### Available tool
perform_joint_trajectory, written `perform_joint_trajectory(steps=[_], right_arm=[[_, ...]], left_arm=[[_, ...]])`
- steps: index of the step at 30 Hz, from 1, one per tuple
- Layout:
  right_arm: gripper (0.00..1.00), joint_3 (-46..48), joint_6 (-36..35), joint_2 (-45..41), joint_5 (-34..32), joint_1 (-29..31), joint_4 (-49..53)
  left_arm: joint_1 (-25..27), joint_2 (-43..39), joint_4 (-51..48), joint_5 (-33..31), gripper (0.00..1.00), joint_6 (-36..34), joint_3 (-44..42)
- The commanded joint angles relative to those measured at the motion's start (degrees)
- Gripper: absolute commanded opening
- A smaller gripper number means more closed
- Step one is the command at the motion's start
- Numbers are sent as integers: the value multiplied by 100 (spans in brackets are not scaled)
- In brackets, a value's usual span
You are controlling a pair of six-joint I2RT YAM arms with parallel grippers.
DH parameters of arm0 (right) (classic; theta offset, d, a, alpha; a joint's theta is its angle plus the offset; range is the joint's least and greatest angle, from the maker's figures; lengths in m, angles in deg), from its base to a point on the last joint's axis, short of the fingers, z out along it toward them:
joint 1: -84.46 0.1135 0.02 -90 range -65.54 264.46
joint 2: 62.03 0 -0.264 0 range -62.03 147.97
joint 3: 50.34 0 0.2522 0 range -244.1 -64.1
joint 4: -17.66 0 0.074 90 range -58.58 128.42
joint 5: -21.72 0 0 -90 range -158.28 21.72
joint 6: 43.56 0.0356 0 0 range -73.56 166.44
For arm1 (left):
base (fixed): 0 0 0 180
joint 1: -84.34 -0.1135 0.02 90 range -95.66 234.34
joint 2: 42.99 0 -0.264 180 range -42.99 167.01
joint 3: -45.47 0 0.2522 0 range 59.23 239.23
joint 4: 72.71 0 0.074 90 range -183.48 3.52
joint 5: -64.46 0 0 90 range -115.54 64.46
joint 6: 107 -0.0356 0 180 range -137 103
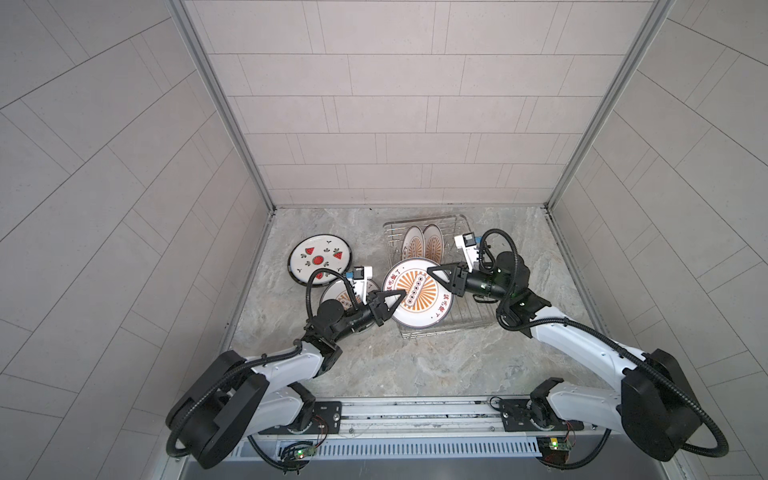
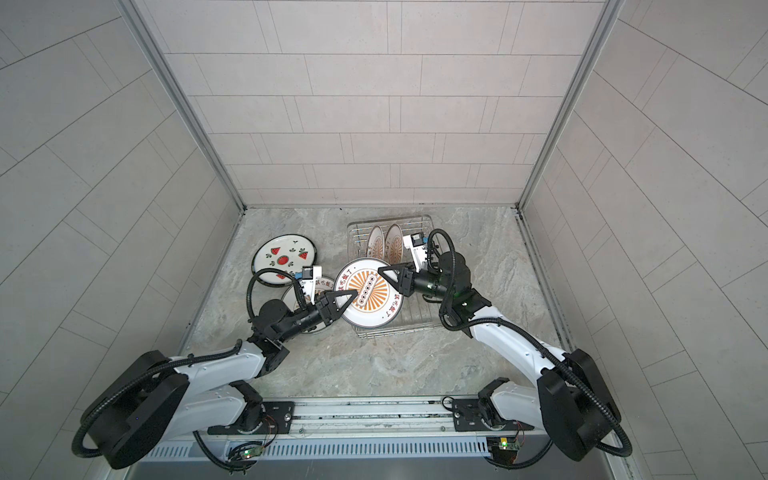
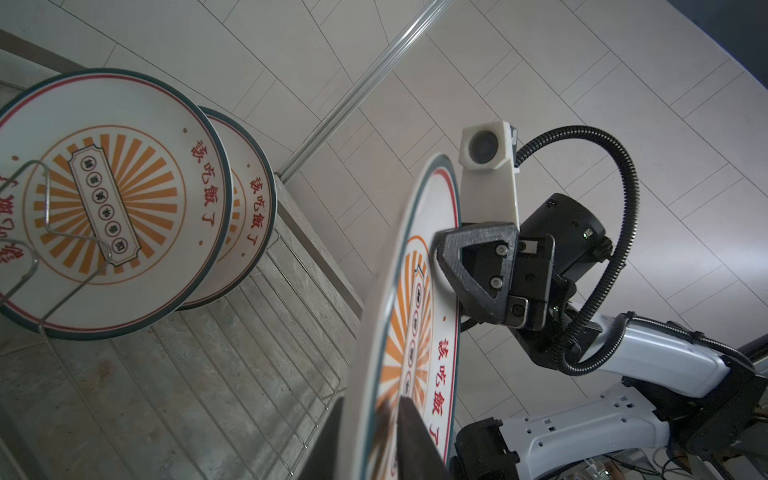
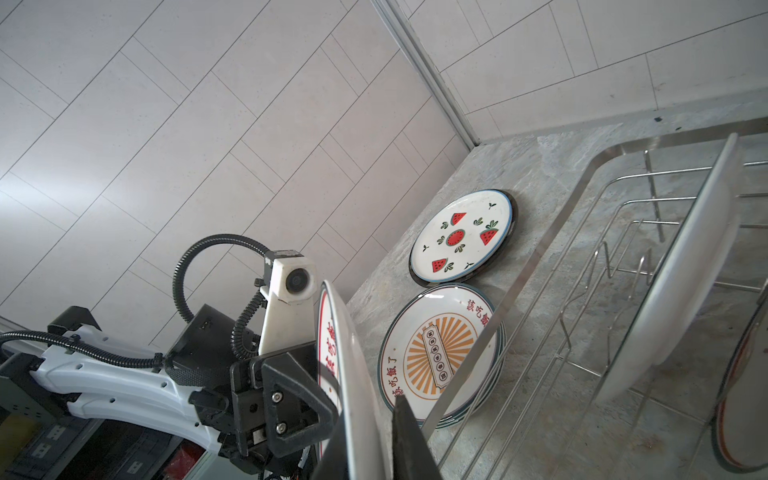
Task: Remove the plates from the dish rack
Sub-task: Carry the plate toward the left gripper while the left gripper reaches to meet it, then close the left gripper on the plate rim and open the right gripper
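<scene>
Passing round white orange-sunburst plate [image 1: 417, 293] arm to arm, judging by double grip: clamped at one rim by left gripper [image 1: 400, 296], opposite rim by right gripper [image 1: 432, 273]. Held face up above near end of rectangular silver wire dish rack [image 1: 424, 221]. Two matching plates [image 1: 422, 243] upright at rack's far end, awaiting unloading. Flat toward worktop's [image 1: 415, 365] left edge: round watermelon-print plate [image 1: 320, 259], sunburst stack [image 4: 440, 357], so likely drop spot.

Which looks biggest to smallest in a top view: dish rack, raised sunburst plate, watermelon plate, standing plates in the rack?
1. dish rack
2. raised sunburst plate, watermelon plate: close; the raised one is nearer the camera, so unranked
3. standing plates, seen at a slant
</scene>
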Motion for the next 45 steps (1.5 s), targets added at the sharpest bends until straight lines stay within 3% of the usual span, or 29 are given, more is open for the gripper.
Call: perform_joint_trajectory(steps=[1, 3, 8, 13, 15, 18, 21, 31, 36, 45], right_arm=[[18, -85, -76, 58, -69, 3, -72], [19, -85, -92, 103, -95, 5, -51], [20, -151, -386, 44, -409, 29, 445], [32, -256, -590, 70, -607, 146, 821], [43, -287, -650, 71, -658, 183, 947], [76, -303, -753, 62, -698, 247, 1052], [98, -314, -843, -52, -953, 331, 1274], [99, 269, -1212, -1153, -2390, 515, 1419], [99, 701, -1370, -1756, -2664, 540, 1333], [97, 870, -1857, -1985, -2730, 962, 1272]], left_arm=[[21, 243, 804, 75, 17, 474, 159], [28, 294, 784, 112, 7, 454, 178], [22, 258, 784, -56, 3, 481, 82], [13, 289, 777, -161, 0, 677, 97], [18, 307, 780, -131, 0, 721, 138], [-6, 284, 784, -212, 0, 752, 148], [-38, 196, 775, -325, 0, 763, 116], [-416, 85, 762, -560, 0, 986, -28], [-726, -85, 661, -710, 0, 1167, -145], [-888, -1370, -1859, -1489, 0, 694, 49]])
